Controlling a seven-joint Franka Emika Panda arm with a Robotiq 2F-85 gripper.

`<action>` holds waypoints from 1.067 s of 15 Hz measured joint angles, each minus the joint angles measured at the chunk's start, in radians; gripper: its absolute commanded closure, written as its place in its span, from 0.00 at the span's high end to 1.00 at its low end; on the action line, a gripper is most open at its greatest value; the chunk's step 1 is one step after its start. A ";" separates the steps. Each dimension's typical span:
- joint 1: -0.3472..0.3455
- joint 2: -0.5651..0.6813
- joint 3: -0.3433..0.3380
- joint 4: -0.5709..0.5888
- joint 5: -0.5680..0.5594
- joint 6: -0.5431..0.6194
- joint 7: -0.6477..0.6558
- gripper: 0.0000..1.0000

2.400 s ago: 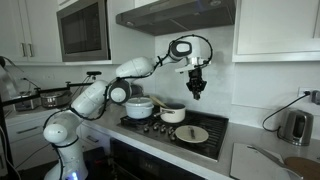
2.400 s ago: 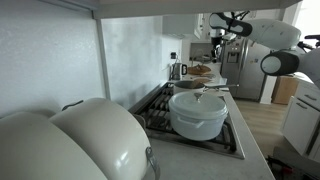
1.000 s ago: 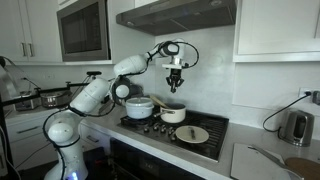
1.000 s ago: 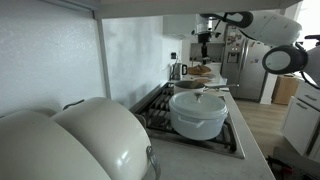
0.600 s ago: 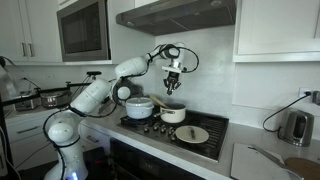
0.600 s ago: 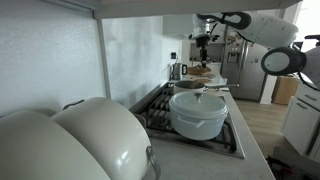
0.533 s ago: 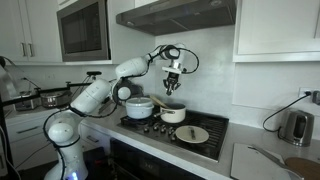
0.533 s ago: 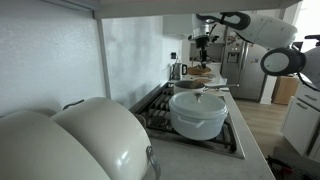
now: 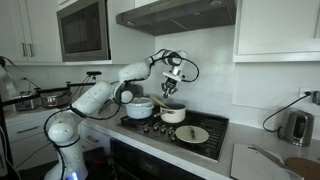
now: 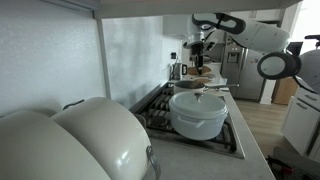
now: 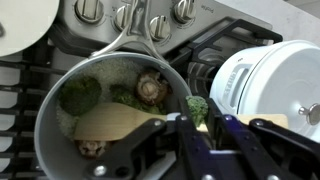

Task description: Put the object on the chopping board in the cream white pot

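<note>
The gripper [image 9: 170, 90] hangs just above the cream white pot [image 9: 174, 114], which stands on the hob [image 9: 200, 122] toward the far wall. In the wrist view its fingers [image 11: 186, 135] stand close together, nipped on a small green piece [image 11: 197, 105]. It looks like broccoli, though the picture is too soft to be sure. The piece is held over the pot's rim and is not yet down inside. Within the pot lie another green lump [image 11: 80, 95], a brown mushroom-like cap [image 11: 150, 87] and a wooden spatula [image 11: 110, 125]. The larger white pot [image 9: 139, 107], lid on, stands just beside the cream one, to its left in an exterior view. The chopping board [image 9: 305, 167] lies well apart on the counter at the right, near the steel kettle [image 9: 295, 126].
</note>
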 measured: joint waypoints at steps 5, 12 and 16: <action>-0.002 0.008 0.003 0.003 0.009 0.084 -0.014 0.05; -0.006 0.014 0.003 0.003 0.009 0.152 -0.016 0.61; -0.006 0.016 0.003 0.003 0.009 0.160 -0.017 0.91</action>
